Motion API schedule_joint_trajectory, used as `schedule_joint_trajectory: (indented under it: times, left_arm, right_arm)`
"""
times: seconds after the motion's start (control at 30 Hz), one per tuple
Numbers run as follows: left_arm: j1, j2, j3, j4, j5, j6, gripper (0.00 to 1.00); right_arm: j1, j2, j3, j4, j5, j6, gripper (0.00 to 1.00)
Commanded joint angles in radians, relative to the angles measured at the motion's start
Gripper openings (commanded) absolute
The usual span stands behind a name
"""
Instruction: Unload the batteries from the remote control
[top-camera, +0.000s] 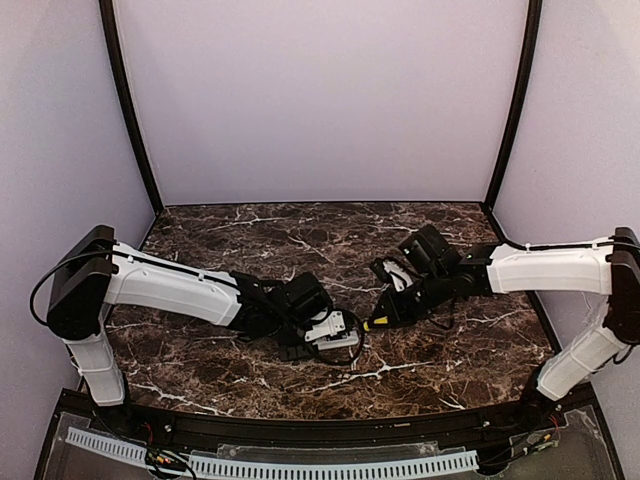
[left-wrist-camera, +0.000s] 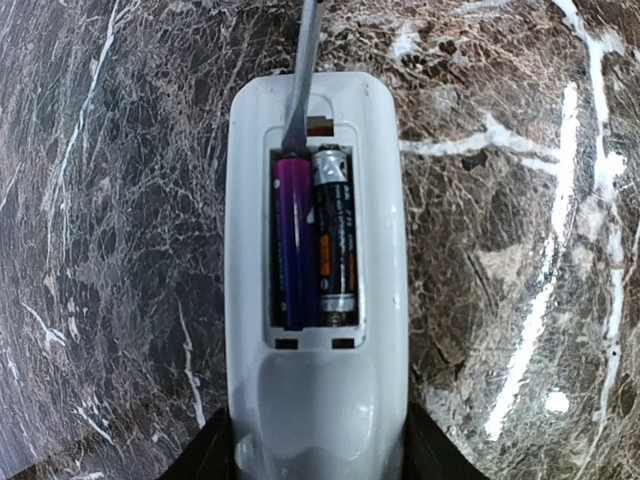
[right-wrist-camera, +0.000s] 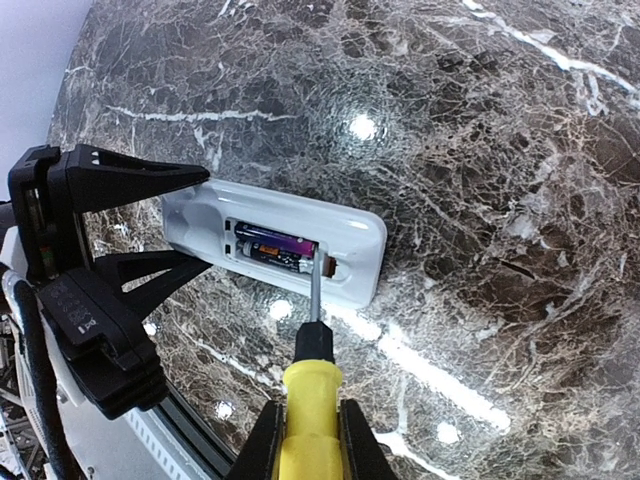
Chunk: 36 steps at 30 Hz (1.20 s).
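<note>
**Yellow-handled steel screwdriver (right-wrist-camera: 310, 395) at the battery bay**

We are gripping the slim white plastic remote control (left-wrist-camera: 315, 400) by its near end in our left gripper (left-wrist-camera: 320, 455), with its open compartment facing up over the dark veined marble table (left-wrist-camera: 100, 200). Two slim cylindrical batteries (left-wrist-camera: 336, 240), one purple, one black, are lying side by side inside. Our right gripper (right-wrist-camera: 310, 440) is clamping the screwdriver, its blade touching the purple cell's far end.

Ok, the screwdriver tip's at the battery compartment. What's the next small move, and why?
Probably lever the screwdriver tip gently under the purple battery to lift that end out. The tip rests right at the battery's end, the battery lies in the open compartment, and the left gripper clamps the remote steady.
</note>
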Motion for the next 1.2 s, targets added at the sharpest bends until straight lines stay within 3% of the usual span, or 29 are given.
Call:
schedule_joint_trajectory:
  times: [0.0,0.43,1.17]
  left_arm:
    - [-0.019,-0.032,-0.031,0.041,0.131,0.053,0.00]
    - [-0.020,-0.116,-0.087,0.124,0.255,0.049,0.00]
    - [-0.034,-0.111,-0.111,0.149,0.280,0.062,0.00]
  right_arm:
    - [-0.003,-0.015,-0.043,0.128,-0.134,-0.037,0.00]
    - [-0.011,-0.074,-0.092,0.135,-0.186,-0.037,0.00]
    - [-0.020,-0.022,-0.107,0.156,-0.228,-0.085,0.00]
